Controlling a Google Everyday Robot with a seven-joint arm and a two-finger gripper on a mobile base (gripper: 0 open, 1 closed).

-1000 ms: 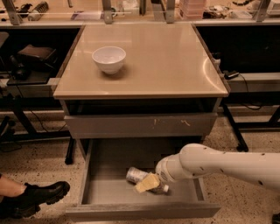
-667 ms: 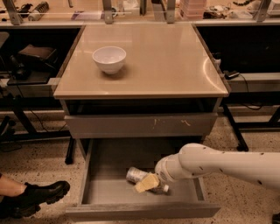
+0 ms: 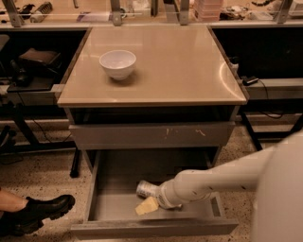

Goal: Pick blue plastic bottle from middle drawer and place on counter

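The blue plastic bottle lies on its side on the bare grey floor of the open middle drawer; only its left end shows. My gripper is down inside the drawer, right against the bottle's near side, and my white arm reaches in from the right and hides the rest of the bottle. The beige counter is above the drawers.
A white bowl stands on the counter's left rear. The shallower scratched drawer front sits above the open drawer. A person's black shoe is on the floor at the left. A cluttered bench runs behind.
My gripper has shifted down and slightly left beside the bottle. The upper arm now bulks larger at the right edge. The bottle has not visibly moved.
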